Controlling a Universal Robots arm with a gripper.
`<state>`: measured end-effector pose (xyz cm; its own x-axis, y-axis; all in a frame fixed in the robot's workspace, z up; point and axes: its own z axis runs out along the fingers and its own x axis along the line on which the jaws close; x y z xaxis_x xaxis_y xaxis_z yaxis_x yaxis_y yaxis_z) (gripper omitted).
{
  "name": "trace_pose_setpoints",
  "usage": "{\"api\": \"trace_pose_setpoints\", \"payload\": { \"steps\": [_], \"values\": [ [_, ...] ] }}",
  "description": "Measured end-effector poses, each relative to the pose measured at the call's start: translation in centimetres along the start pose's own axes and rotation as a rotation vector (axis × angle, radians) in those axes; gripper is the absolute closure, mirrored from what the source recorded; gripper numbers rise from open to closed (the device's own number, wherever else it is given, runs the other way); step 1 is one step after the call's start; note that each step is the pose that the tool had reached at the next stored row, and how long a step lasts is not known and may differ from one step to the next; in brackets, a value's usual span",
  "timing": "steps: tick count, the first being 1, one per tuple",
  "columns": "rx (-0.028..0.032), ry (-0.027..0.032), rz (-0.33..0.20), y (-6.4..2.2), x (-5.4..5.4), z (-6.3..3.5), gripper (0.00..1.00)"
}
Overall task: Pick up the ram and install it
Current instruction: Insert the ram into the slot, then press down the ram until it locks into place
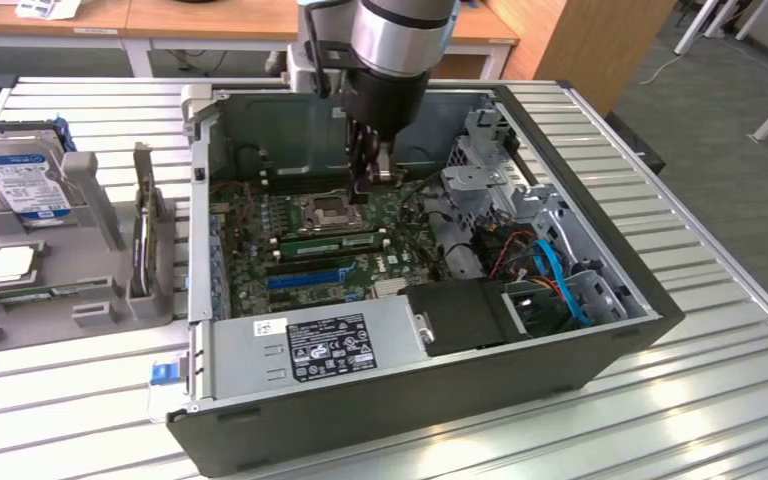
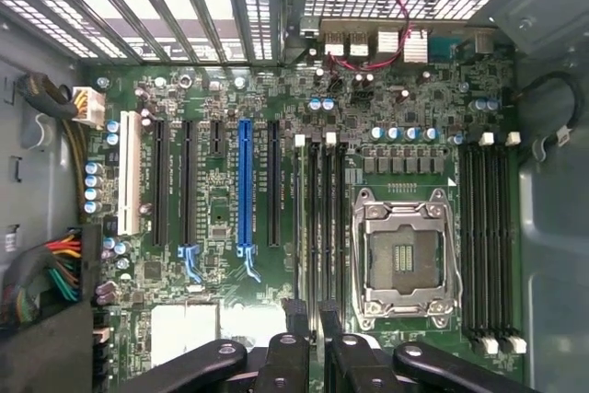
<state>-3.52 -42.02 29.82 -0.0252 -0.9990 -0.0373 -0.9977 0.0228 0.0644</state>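
Arm w/ gripper [image 1: 375, 180] is down inside the open PC case [image 1: 357, 420], tips low over the motherboard [image 1: 257, 240], above the memory slots on the CPU socket's near side in the exterior view.

Fingers [image 2: 329, 329]: narrow gap, part-open. Nothing made out between them in the wrist view, and no long stick hangs under the tips in the exterior view. Judged empty, not clamped on anything.

Ram [image 1: 335, 243]: green stick standing on edge in a memory slot on the near side of the socket. It looks seated. Whether the end latches have closed, cannot tell.

Key relation (exterior view, clock face):
- ram lies at approx 7 o'clock from the gripper tips, in the slot bank below them, so near but apart, no contact.
- ram long axis runs approx 9–3 o'clock, parallel to the socket's near edge and to the black slots [image 1: 297, 182] on the far side.
- wrist view: the finger gap lines up w/ the slot bank beside the socket, and the slots run lengthwise straight away from the tips. Fingers' closing direction is therefore across the stick's thin faces, not along its length.

Only one arm on the rig, so no nearer/farther choice. PSU [image 1: 317, 345] sits at 6 o'clock of the board, well clear of the gripper.
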Motion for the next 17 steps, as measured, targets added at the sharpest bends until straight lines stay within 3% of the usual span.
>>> {"api": "trace_pose_setpoints", "payload": {
  "steps": [3,17],
  "values": [
    [0.0000,0.0000,0.000,0.02,-0.01,-0.38,0.81],
    [0.0000,-0.0001,0.000,0.03,-0.01,-0.38,0.83]
  ]
}}
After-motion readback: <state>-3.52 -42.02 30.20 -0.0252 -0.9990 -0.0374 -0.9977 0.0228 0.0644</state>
